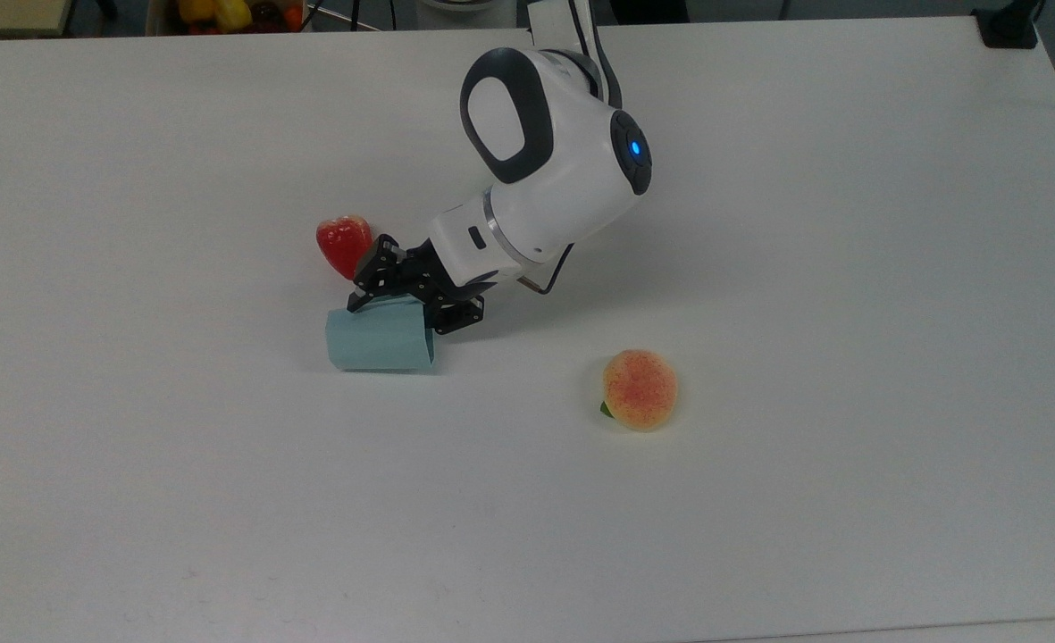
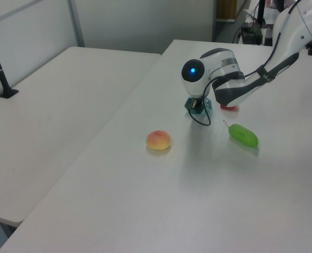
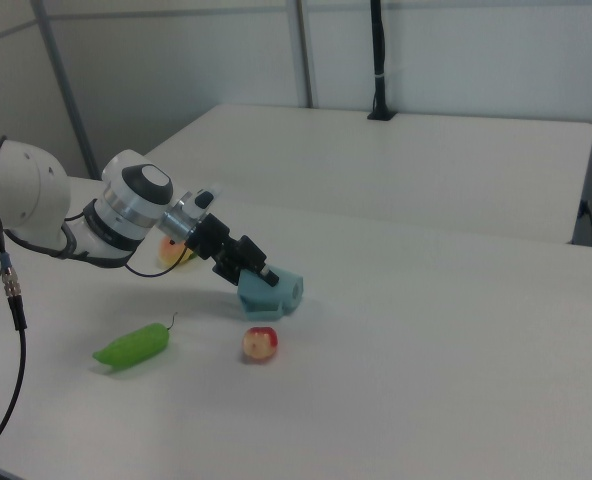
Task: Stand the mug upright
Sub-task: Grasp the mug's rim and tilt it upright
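Note:
The pale teal mug (image 1: 373, 343) lies on its side on the white table (image 1: 804, 223), its wider mouth end toward the top view's right. My gripper (image 1: 397, 316) comes in low from that side and stands open. One black finger reaches along the mug's far side by the handle, the other sits at the mouth end, and both touch or nearly touch the mug. In the left view the gripper (image 2: 197, 107) covers most of the mug (image 2: 207, 108). In the right view the gripper (image 3: 259, 273) meets the mug (image 3: 278, 291) from the right view's left.
A red strawberry (image 1: 341, 243) lies just beyond the mug, close to my fingers. A peach (image 1: 639, 389) sits to the top view's right of the mug. A green pod-shaped toy (image 2: 244, 135) lies near the arm. A crate of fruit (image 1: 228, 12) stands past the table's far edge.

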You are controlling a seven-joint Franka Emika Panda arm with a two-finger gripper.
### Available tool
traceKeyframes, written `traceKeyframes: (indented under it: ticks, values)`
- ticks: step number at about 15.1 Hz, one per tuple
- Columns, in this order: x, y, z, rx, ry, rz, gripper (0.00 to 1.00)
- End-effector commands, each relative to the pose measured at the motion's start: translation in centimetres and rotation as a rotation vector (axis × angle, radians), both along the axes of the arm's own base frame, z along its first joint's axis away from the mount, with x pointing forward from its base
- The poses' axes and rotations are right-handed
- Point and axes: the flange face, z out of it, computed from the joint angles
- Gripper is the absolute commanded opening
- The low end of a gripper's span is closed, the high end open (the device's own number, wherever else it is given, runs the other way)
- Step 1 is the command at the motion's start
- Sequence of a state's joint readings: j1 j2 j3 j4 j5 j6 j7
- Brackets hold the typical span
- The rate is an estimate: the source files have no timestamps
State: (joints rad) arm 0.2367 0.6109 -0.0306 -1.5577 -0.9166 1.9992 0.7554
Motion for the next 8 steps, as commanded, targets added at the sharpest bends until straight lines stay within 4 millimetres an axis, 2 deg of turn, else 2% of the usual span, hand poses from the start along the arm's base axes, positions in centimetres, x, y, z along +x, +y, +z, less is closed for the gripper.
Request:
traceKeyframes:
  ticks: [1, 4, 8]
  values:
    - [-0.5, 0.1, 1.3, 0.007, -0.023, 0.008, 0.0]
    - [-0.4, -0.7, 4.4, 0.052, -0.056, -0.02, 0.0]
    - [-0.8, -2.1, 10.3, 0.269, 0.012, -0.028, 0.0]
